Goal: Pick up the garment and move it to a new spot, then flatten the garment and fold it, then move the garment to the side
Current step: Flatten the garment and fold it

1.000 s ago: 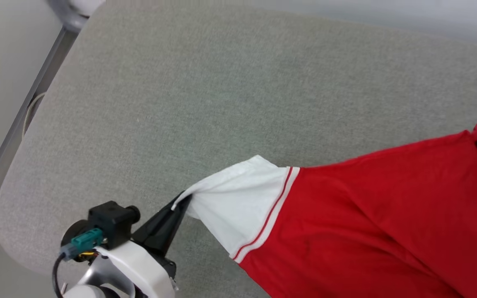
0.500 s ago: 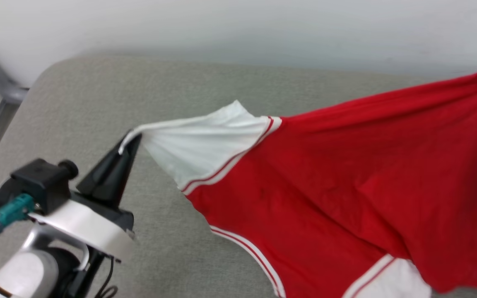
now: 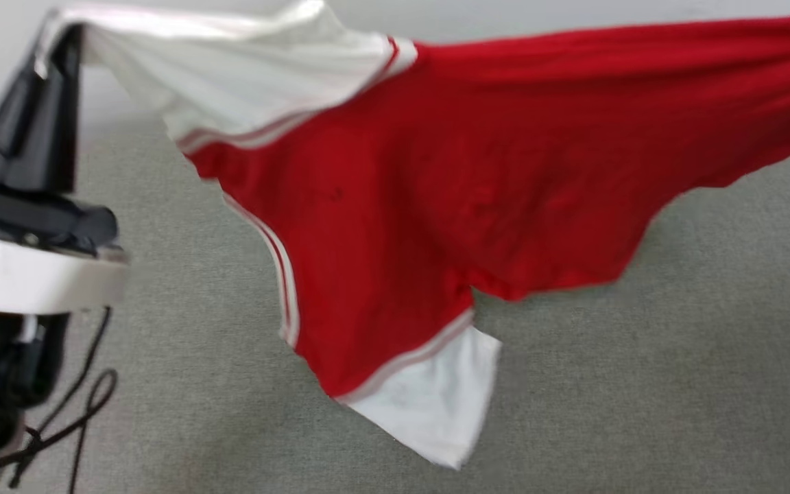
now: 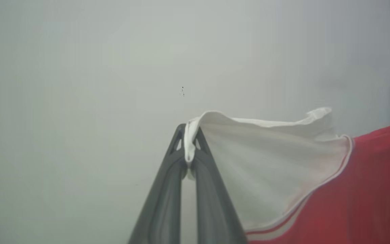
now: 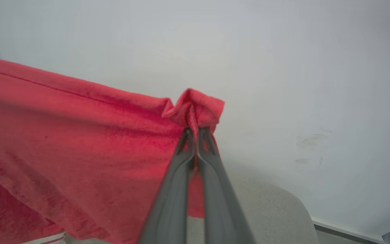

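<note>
Nearest to the camera, the left hand [image 3: 55,41] is closed on the edge of one white sleeve [image 3: 230,82]; the left wrist view shows the cloth pinched right at the fingertips. The right hand [image 5: 195,130] is closed in the same way on a bunched red corner of the garment [image 3: 436,171]. The garment hangs stretched between the two hands, in the air above the grey padded desk [image 3: 676,384] and not touching it. Its second white sleeve [image 3: 436,405] dangles at the lowest point. The step in hand seems to be the carry to a new spot. To do it well, I think both hands should travel together at one height, so that the top edge stays taut. Both pinches are shallow, so a sudden pull apart could slip the cloth out. The low sleeve should stay off the desk until the place is reached. Behind all this stands the pale wall [image 4: 113,67]. Compared with half a second ago, the whole head view has shifted, so the camera moved. Even so, the garment now hangs higher and more open. The second sleeve, then cut by the bottom edge, is now fully in view.
</note>
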Motion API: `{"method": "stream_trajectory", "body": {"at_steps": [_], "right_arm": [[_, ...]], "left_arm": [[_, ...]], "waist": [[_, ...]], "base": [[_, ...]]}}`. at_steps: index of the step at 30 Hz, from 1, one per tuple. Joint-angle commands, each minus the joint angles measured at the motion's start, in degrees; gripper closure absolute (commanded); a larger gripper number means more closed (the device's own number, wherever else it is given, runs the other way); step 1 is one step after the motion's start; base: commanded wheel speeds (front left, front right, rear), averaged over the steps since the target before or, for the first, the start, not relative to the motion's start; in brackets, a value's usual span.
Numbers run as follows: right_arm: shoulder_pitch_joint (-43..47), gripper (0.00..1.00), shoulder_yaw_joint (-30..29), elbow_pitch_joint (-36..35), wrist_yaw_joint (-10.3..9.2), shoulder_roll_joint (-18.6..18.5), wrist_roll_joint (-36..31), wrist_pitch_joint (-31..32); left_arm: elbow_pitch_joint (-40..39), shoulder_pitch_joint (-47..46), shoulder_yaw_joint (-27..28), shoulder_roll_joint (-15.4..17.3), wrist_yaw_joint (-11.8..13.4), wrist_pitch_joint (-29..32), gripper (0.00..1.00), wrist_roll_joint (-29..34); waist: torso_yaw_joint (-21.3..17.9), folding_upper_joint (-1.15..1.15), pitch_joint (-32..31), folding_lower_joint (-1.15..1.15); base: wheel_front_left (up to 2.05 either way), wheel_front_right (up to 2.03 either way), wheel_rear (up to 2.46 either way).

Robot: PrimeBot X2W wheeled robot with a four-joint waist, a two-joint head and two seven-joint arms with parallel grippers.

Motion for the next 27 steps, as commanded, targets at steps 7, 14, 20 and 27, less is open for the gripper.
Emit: {"method": "stream_trajectory", "body": {"at_steps": [7,14,20,27], "right_arm": [[-2.51,1.0,-2.04,-3.87,-0.08,1.91,-0.59,-1.14],[-5.65,1.0,-4.48,-6.04,-0.09,3.97,-3.56,-3.49],[-10.86,1.0,-6.07,-4.17,-0.09,5.61,-7.69,-5.26],[-20.82,1.0,-5.52,2.33,-0.1,6.47,-12.4,-7.93]], "left_arm": [[0.04,-7.55,3.05,1.71,-0.12,-1.58,1.0,2.02],[1.6,-16.02,4.37,4.53,-1.94,0.04,1.0,3.5],[7.5,-25.82,3.08,7.27,-7.18,1.66,1.0,4.36],[18.77,-42.72,-0.05,8.07,-14.51,2.91,1.0,7.13]], "waist": [[-1.94,0.0,1.63,0.0],[-3.14,0.0,6.05,0.0],[-4.01,0.0,11.78,0.0],[-4.53,0.0,20.15,0.0]], "base": [[0.0,0.0,0.0],[0.0,0.0,0.0],[0.0,0.0,0.0],[0.0,0.0,0.0]]}}
